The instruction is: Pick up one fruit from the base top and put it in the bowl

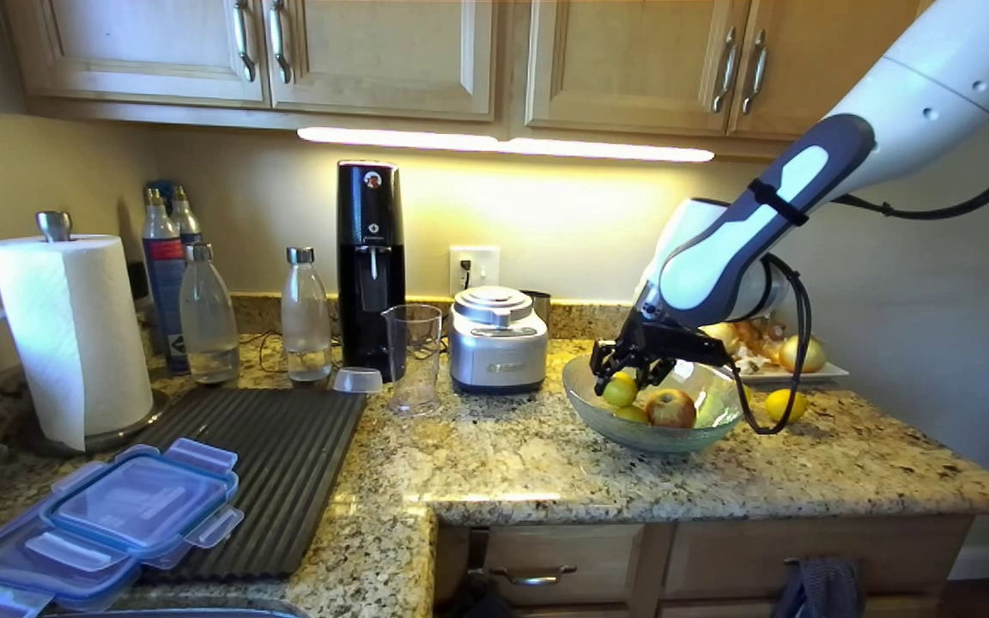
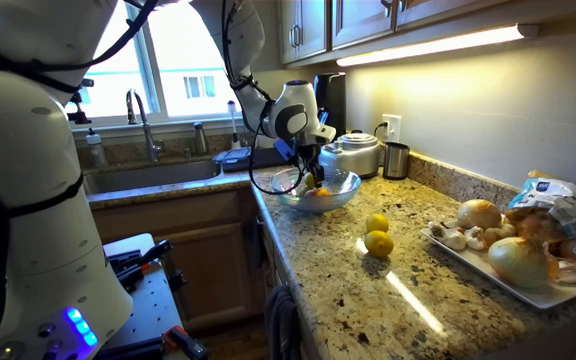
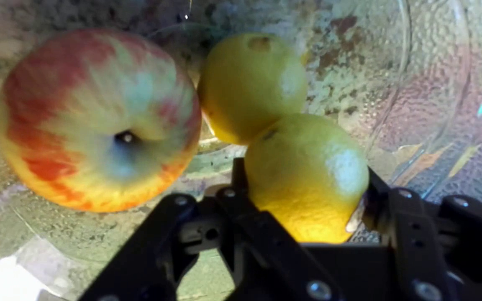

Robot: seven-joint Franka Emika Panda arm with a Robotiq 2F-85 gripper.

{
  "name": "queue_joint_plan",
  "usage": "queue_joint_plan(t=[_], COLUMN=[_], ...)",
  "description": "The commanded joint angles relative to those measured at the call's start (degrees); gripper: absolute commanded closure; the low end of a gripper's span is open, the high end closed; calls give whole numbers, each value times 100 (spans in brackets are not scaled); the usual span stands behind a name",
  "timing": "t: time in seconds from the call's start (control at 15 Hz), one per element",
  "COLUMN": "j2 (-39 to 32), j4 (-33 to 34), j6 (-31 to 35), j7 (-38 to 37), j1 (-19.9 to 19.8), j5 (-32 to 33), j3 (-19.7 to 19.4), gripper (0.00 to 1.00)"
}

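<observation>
My gripper (image 3: 306, 184) is shut on a yellow fruit (image 3: 308, 179), with a finger on each side of it. The held fruit also shows in an exterior view (image 1: 620, 390), low inside the glass bowl (image 1: 662, 439). A second yellow fruit (image 3: 253, 88) lies in the bowl, right against or just below the held one. A red-yellow apple (image 3: 98, 121) lies beside them. Two more yellow fruits, a farther one (image 2: 377, 223) and a nearer one (image 2: 379, 244), lie on the granite countertop (image 2: 338, 295) beside the bowl. The fingertips are partly hidden by the held fruit.
A white plate (image 2: 533, 297) with onions and garlic stands near the wall. A silver cooker pot (image 1: 498, 352) and a clear pitcher (image 1: 414, 360) stand beside the bowl. A dark ribbed mat (image 1: 280, 463) with blue-lidded containers (image 1: 142, 498) lies farther along.
</observation>
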State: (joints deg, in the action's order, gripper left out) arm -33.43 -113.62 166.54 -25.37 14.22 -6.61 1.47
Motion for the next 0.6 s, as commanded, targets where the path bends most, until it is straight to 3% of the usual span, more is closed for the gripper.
queue_joint_plan(t=[0.0, 0.2, 0.53], j2=[63, 359, 1137], j4=[38, -199, -796], j6=[53, -11, -422], j7=[-45, 72, 113], j1=[371, 414, 377], j5=[190, 295, 440], j3=[-443, -562, -733], gripper=[14, 1, 0])
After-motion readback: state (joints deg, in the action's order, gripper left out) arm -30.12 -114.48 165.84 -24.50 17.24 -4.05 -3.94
